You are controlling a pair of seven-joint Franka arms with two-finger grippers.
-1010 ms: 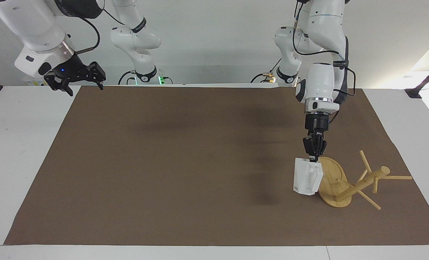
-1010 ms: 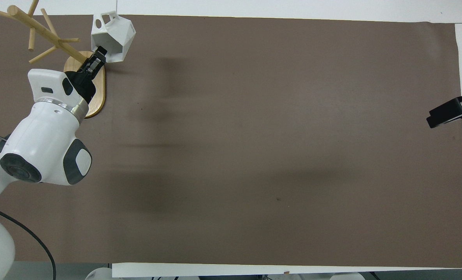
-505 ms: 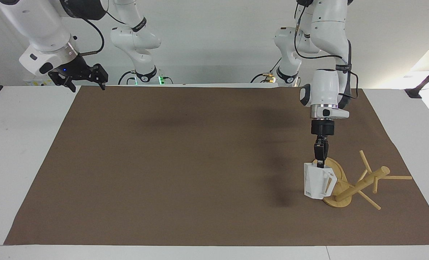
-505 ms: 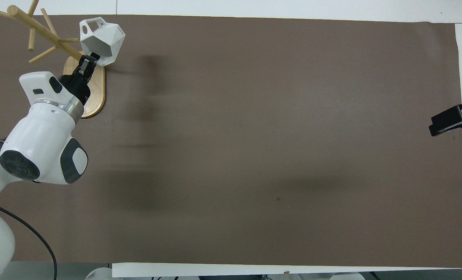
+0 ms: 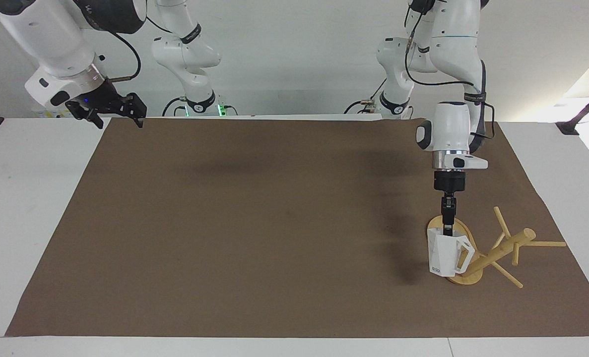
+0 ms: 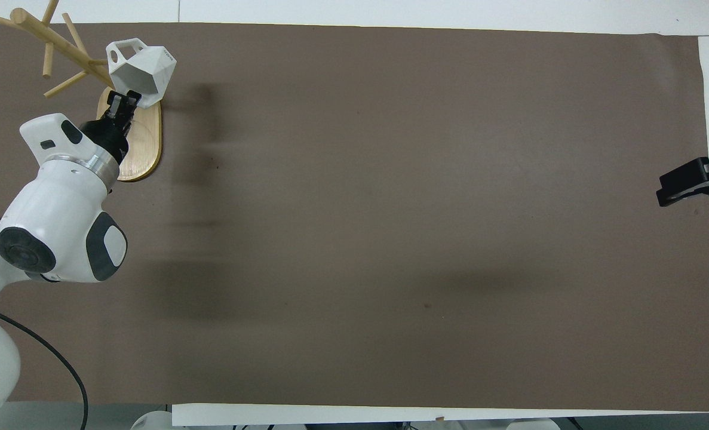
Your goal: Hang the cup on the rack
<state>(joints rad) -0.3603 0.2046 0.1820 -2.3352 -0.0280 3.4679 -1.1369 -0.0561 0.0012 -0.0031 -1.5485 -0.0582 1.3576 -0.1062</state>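
Jaws of our left gripper point(image 5: 447, 229) clench the cup point(image 5: 445, 255) rim, aiming its handle at the rack point(image 5: 497, 250); right gripper point(image 5: 110, 110) waits, released.

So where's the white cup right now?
The cup hangs from the left end effector, gripped by its rim, over the rack at the left arm's end of the table, its handle toward the pegs.

so the rack point(image 5: 478, 250) sits on the mat point(image 5: 254, 223) on the desk point(image 5: 21, 198) at the left arm's end, the cup point(image 5: 445, 255) is held up over its base, right gripper point(image 5: 113, 106) way off at the other end
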